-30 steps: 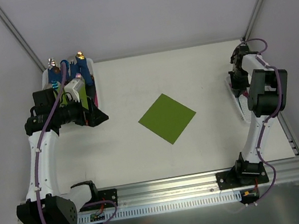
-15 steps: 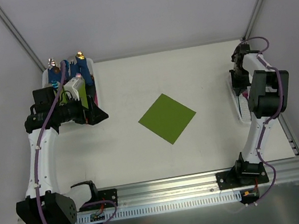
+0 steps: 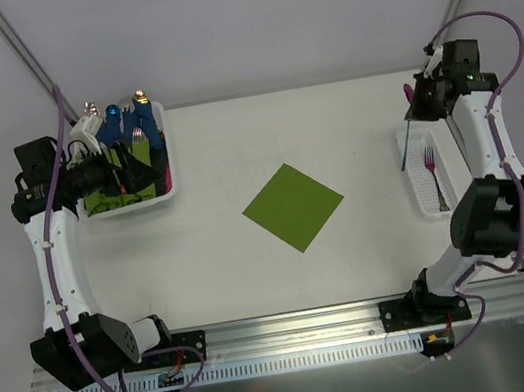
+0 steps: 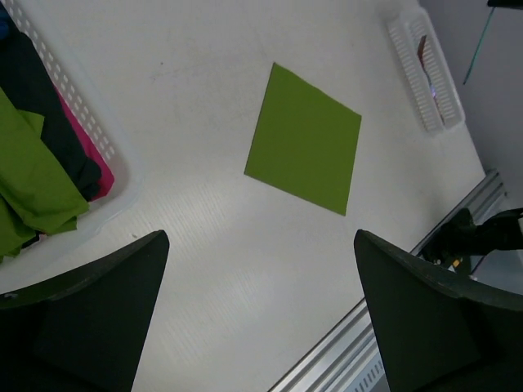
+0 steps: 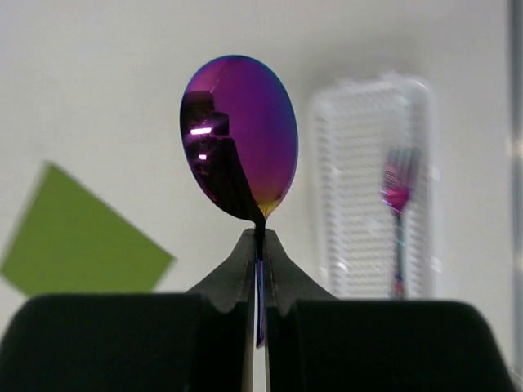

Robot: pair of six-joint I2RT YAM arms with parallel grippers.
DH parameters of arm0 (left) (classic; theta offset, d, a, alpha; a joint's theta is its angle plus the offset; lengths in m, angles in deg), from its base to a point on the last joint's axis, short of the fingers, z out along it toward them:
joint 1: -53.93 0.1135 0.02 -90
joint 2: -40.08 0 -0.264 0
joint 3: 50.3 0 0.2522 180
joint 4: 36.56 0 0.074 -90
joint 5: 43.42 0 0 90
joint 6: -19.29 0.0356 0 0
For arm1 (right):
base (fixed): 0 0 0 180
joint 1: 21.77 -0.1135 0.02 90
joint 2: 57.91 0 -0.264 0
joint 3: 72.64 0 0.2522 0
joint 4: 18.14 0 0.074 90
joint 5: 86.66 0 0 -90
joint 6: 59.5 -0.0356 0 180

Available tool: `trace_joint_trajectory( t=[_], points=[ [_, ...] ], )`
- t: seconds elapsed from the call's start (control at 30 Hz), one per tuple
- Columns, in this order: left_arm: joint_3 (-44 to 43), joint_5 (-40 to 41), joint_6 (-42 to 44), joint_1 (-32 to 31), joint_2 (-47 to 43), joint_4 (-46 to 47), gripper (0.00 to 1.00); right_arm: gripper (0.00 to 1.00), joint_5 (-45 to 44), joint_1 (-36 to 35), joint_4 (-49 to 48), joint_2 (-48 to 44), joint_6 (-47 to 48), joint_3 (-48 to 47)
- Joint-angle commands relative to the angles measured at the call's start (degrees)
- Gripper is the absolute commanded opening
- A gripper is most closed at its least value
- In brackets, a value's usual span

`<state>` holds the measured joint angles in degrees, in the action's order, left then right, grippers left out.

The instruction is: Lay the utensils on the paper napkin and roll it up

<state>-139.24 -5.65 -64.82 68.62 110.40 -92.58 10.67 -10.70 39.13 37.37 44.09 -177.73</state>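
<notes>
The olive-green paper napkin point(image 3: 293, 207) lies flat at the table's middle; it also shows in the left wrist view point(image 4: 306, 139) and the right wrist view point(image 5: 78, 241). My right gripper point(image 3: 419, 100) is raised over the far end of the white tray point(image 3: 423, 200). It is shut point(image 5: 258, 245) on the slim handle of a spoon point(image 5: 239, 135) whose shiny purple-red bowl points up. A fork point(image 3: 430, 166) with a reddish head lies in the tray point(image 5: 372, 188). My left gripper point(image 3: 135, 166) hangs open and empty point(image 4: 261, 310) over the left basket.
A white basket point(image 3: 162, 195) at the far left holds blue- and green-wrapped bundles with metal utensil heads sticking out, and green and pink cloth point(image 4: 33, 175). The aluminium rail point(image 3: 295, 327) runs along the near edge. Grey walls close in the table at back and sides.
My right arm has risen from the tray and swung toward the far edge, lifting the spoon. My left arm has pulled back left and up over the basket.
</notes>
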Motion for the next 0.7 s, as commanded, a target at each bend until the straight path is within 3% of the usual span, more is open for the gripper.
trace_joint_trajectory(
  t=[0.0,0.1,0.2,0.27,0.3,0.47,0.67],
  points=[
    [-5.2,-15.0,-2.5,2.4,0.9,0.7,0.99,0.0,24.3,-1.3,-11.8,-8.5,-10.3,5.8],
    [-6.0,-20.2,-5.6,1.2,0.8,4.3,0.99,0.0,33.5,-6.0,-28.3,-14.8,-22.6,15.6],
    [-5.8,-19.3,-10.0,-3.3,0.3,8.4,0.98,0.0,36.7,-13.4,-44.4,-18.3,-33.8,21.6],
    [-4.5,-15.1,-12.8,-8.5,0.0,12.0,0.95,0.0,36.4,-21.8,-57.0,-19.3,-41.7,28.1],
    [-3.8,-15.1,-14.3,-10.2,-0.1,13.7,0.95,0.0,36.3,-21.9,-61.1,-19.4,-44.1,28.1],
    [0.1,-10.6,-23.9,-19.4,-0.6,22.5,0.78,0.0,31.3,-33.6,-87.6,-18.9,-56.1,37.3],
    [4.9,-3.0,-27.7,-33.6,-3.1,27.6,0.68,0.0,26.2,-41.6,-103.3,-16.4,-62.7,42.2]
  ],
)
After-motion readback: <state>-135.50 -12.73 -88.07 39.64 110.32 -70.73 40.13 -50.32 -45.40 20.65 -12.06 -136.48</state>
